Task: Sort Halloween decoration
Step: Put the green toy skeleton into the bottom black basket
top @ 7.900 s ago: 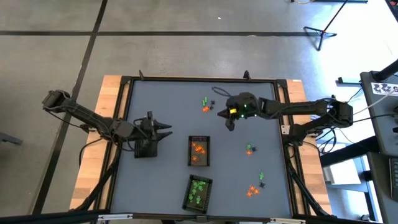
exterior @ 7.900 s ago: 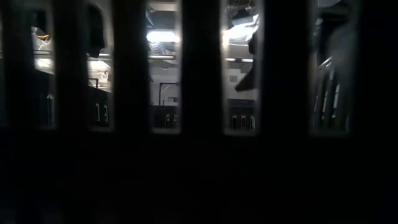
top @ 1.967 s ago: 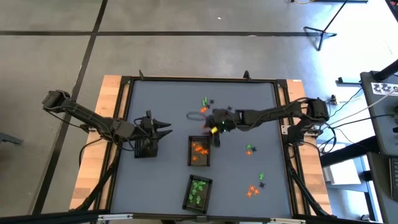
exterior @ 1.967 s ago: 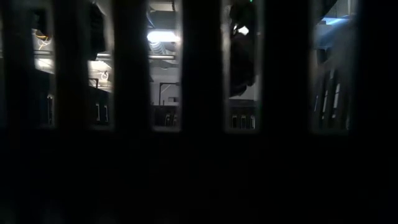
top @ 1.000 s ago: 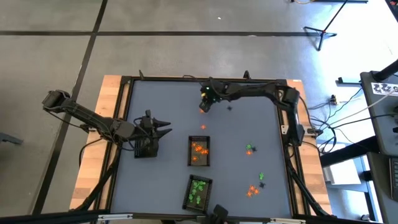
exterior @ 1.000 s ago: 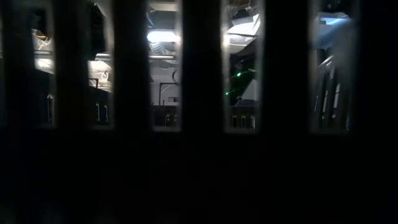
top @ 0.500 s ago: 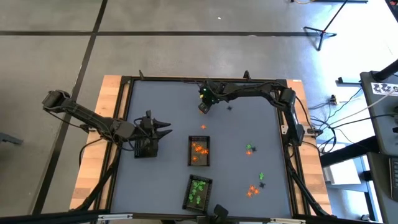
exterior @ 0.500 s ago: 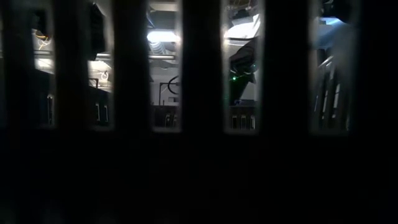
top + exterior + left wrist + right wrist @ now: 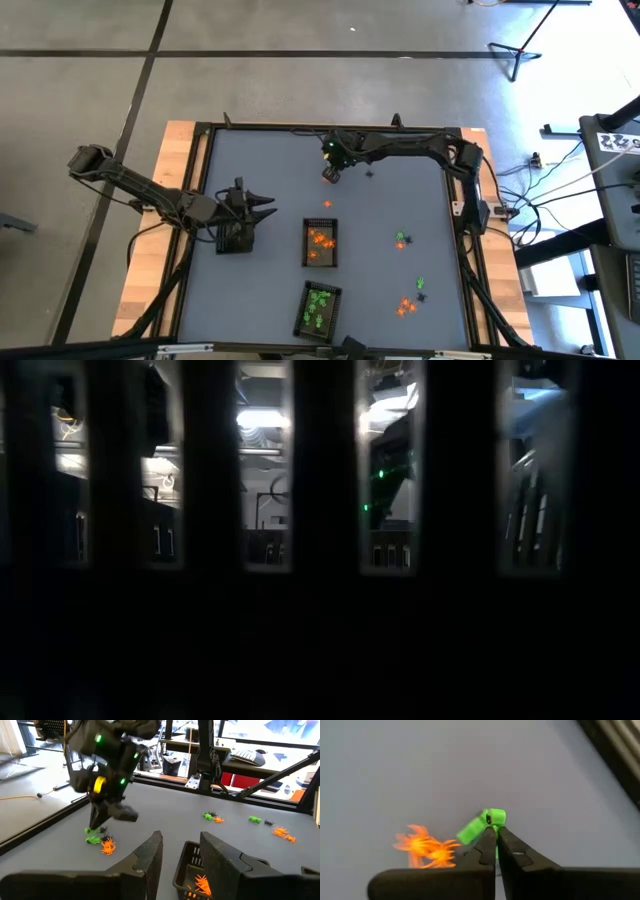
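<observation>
My right gripper [image 9: 330, 172] reaches to the table's far side, left of centre, over a small cluster of trinkets. In its wrist view the shut fingertips [image 9: 494, 834] sit at a green trinket [image 9: 475, 827], and an orange spider [image 9: 427, 850] lies just beside it. The left wrist view shows this gripper [image 9: 97, 824] pointing down at the cluster. My left gripper [image 9: 268, 210] waits open at the table's left, by a dark tray [image 9: 234, 240]. More orange and green trinkets [image 9: 404, 306] lie scattered at the right. My right gripper pinches the green trinket at its ringed end [image 9: 493, 818] between the two fingertips. It comes from above, pointing steeply down. Another green trinket lies on the table mat beside the orange spider.
A tray of orange trinkets [image 9: 320, 243] sits mid-table and a tray of green ones [image 9: 318, 307] lies near the near edge. A lone orange trinket [image 9: 327, 204] rests between cluster and tray. A raised black frame [image 9: 205, 135] bounds the grey mat.
My right gripper has come down to the far cluster of trinkets, moving toward the far edge.
</observation>
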You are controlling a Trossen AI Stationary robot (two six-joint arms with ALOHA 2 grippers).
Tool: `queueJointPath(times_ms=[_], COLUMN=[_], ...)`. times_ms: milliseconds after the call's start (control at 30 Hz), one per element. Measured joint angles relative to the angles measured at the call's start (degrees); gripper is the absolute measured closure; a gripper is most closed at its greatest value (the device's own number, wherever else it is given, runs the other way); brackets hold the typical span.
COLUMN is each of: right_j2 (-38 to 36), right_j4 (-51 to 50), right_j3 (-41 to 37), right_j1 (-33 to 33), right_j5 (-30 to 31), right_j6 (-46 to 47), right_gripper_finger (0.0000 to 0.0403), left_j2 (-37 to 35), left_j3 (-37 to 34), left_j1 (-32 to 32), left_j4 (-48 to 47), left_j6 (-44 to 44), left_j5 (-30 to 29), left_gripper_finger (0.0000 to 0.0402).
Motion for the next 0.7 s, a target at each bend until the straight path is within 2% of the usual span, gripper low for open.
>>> queueJointPath(times_ms=[267, 700], right_j2=[-6.57, -11.98], right_j4=[-4.59, -6.52], right_j3=[0.11, 0.22], right_j1=[6.25, 28.07], right_j5=[2.00, -8.07], right_j6=[-0.37, 1.56], right_gripper_finger=[0.0401, 0.0402], left_j2=[0.00, 0.00], left_j3=[-0.01, -0.01], left_j1=[-0.21, -0.56], left_j4=[-0.01, -0.01], left_j6=[-0.14, -1.24], left_j5=[0.03, 0.03], left_gripper_finger=[0.0278, 0.0278])
